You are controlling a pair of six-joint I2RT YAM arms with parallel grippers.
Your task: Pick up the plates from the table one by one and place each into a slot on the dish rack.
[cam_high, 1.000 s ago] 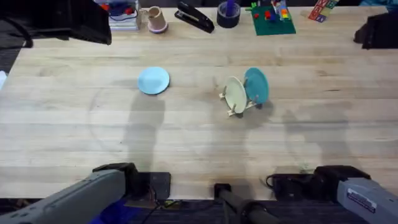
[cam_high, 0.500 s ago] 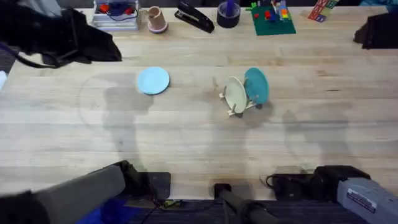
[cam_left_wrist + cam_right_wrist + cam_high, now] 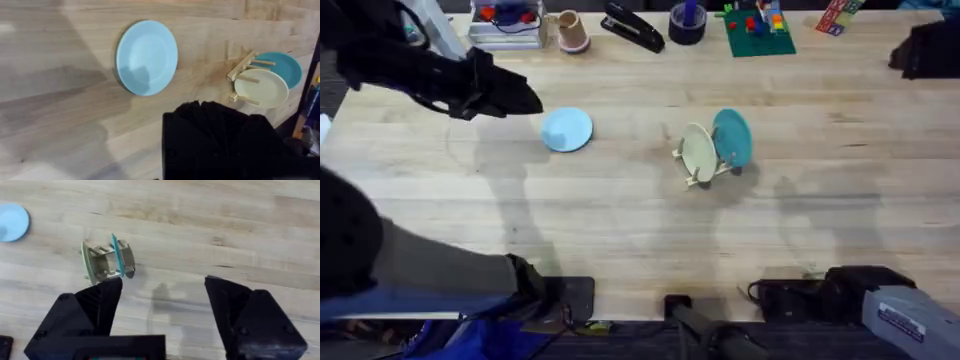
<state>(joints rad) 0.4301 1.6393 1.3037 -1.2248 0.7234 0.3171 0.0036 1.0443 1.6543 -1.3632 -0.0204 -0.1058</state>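
light blue plate (image 3: 566, 129) seen flat on table (image 3: 620, 220), left of dish rack (image 3: 703, 168) | cream plate (image 3: 697, 153) and teal plate (image 3: 732, 137) held upright in rack slots | left gripper (image 3: 515, 97) raised near blue plate, finger spread not discernible | right gripper (image 3: 162, 305) wide open, nothing held

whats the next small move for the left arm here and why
Probably bring the left gripper the short way across and down onto the light blue plate. That plate lies flat on the table, while the cream plate and teal plate already stand in the dish rack. The left gripper hovers just beside the plate.
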